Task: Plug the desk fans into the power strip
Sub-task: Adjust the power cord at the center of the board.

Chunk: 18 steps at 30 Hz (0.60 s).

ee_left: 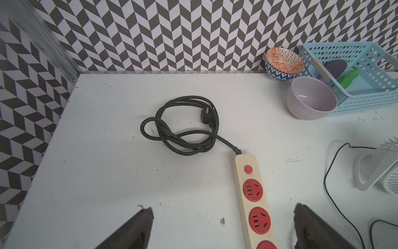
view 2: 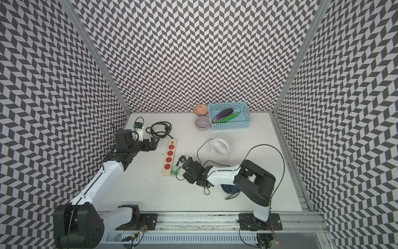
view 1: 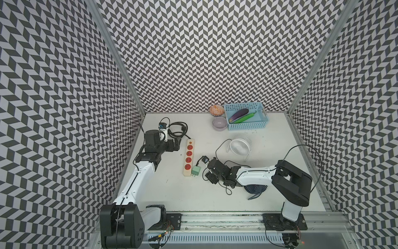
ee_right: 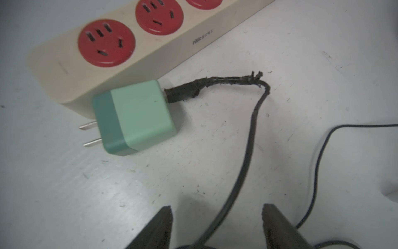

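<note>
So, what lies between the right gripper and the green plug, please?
Only the black cable from the plug, over bare tabletop, in the right wrist view.

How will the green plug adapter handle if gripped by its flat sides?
Green plug adapter: rigid, blocky, probably light; flat smooth faces may slip. Its black cable looks floppy, likely tugging or twisting it. Lying flat, it shouldn't roll.

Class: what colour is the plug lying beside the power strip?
Two-tone green plug: pale mint, darker teal at the prongs. Clearest in the right wrist view.
</note>
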Each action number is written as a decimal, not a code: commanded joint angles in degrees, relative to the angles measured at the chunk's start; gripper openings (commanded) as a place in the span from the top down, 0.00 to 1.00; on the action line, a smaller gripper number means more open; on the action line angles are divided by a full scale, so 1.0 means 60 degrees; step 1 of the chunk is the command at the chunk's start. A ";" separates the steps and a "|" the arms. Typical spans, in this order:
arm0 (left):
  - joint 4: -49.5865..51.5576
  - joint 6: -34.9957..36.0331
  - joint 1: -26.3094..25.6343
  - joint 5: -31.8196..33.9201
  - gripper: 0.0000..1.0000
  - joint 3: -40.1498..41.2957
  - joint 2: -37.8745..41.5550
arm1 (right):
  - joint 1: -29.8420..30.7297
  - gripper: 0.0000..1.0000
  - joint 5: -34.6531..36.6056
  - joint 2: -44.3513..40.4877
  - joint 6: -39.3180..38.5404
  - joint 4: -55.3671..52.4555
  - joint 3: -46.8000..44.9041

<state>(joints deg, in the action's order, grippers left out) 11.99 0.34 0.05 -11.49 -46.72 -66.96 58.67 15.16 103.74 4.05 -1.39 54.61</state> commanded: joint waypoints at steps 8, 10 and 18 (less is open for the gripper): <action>-0.0317 -0.0070 0.0036 -0.0165 0.00 0.0004 0.0060 | -0.0967 0.97 0.0063 -0.0127 0.0352 0.0003 0.0400; -0.0315 -0.0074 0.0035 -0.0180 0.00 0.0005 0.0055 | -0.1130 0.99 0.0119 -0.0096 0.0308 -0.0088 0.0537; -0.0324 -0.0056 0.0035 -0.0166 0.00 0.0046 0.0123 | -0.1867 0.99 0.0291 0.0036 -0.0059 -0.0475 0.1225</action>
<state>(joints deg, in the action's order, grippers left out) 11.90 0.32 0.05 -11.75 -46.72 -66.96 48.66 15.62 103.74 4.91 -4.29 60.07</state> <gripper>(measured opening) 0.999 0.056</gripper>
